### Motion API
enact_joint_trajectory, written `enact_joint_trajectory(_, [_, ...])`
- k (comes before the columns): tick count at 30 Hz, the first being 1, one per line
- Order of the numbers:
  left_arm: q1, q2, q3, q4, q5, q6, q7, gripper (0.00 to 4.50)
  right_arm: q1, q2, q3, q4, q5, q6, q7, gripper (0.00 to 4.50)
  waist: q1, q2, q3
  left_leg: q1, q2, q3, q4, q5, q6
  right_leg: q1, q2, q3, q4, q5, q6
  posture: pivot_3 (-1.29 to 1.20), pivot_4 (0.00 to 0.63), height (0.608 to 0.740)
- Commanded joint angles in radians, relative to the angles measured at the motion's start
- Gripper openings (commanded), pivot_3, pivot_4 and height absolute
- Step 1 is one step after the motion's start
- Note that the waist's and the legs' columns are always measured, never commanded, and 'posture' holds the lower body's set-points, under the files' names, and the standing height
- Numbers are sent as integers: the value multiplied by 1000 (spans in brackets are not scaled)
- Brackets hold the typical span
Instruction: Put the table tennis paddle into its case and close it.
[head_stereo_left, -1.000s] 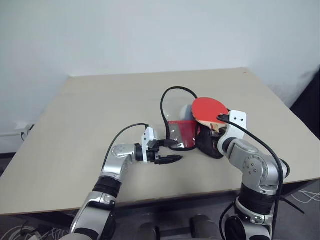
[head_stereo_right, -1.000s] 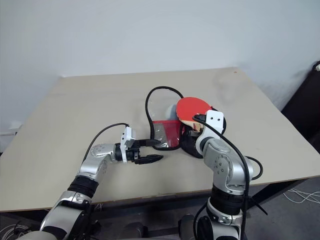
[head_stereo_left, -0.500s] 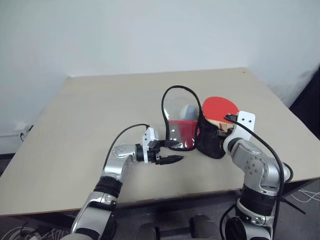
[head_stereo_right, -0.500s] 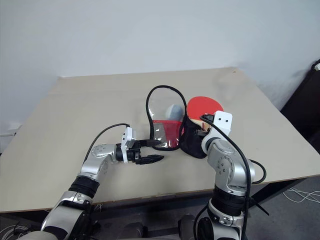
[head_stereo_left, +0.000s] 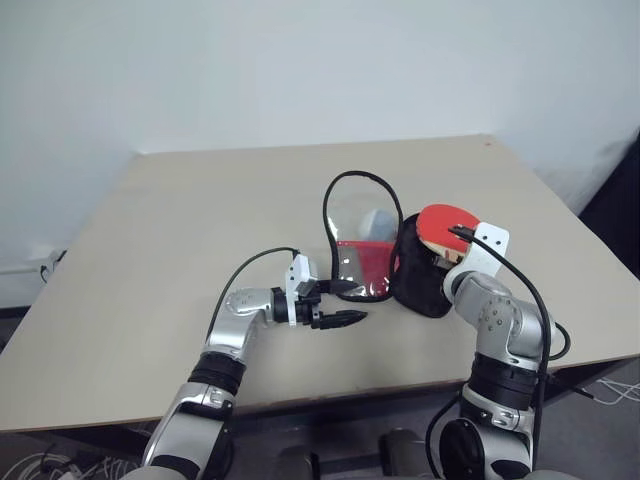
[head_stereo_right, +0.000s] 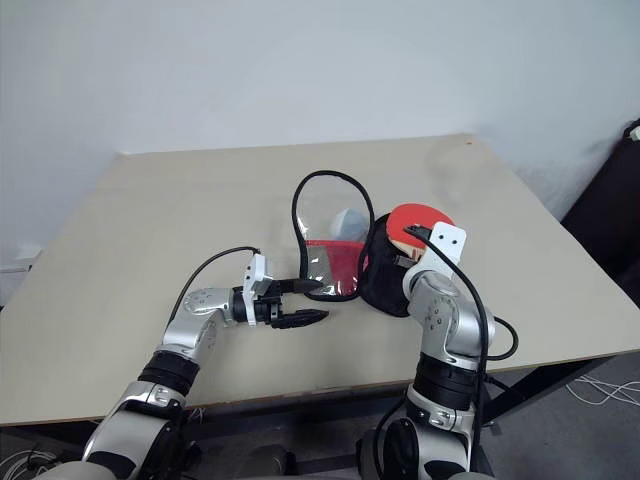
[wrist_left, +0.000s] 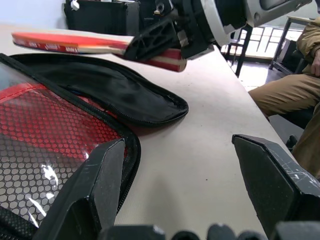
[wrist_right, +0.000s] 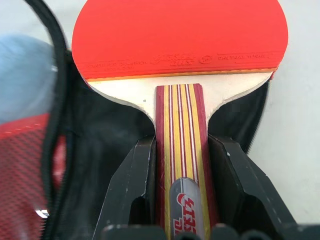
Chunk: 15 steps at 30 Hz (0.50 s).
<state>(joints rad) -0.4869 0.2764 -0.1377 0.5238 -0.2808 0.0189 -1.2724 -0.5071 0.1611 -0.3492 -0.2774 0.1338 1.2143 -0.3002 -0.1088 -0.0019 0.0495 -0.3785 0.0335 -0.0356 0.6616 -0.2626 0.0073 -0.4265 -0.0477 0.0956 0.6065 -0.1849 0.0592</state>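
Now the right gripper (wrist_right: 182, 165) clamps the red-faced wooden paddle (wrist_right: 180, 50) above the open black-and-red case (head_stereo_left: 385, 265) at centre frame; the left gripper (head_stereo_left: 338, 303) is spread, empty.

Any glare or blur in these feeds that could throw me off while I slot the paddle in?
Left wrist view: white glare spots on the case window; the left gripper fingers loom soft in the foreground. Right wrist view: the paddle handle is sharp between the right gripper fingers, the case edge beside it blurred. Head views: even light, soft shadows on the table.
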Motion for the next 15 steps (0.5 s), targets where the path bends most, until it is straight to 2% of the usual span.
enact_joint_trajectory(1, [-27,2,4,-12,2,-11,-1,3638,-51,72,-8,-29,22,-17,-23,1182,0,0,0,0,0,0,0,0,0,0,0,0,0,0,0,0,0,740])
enact_joint_trajectory(15, [-26,3,4,-17,5,-9,-3,3638,-52,95,14,-21,88,-13,-31,1182,0,0,0,0,0,0,0,0,0,0,0,0,0,0,0,0,0,740])
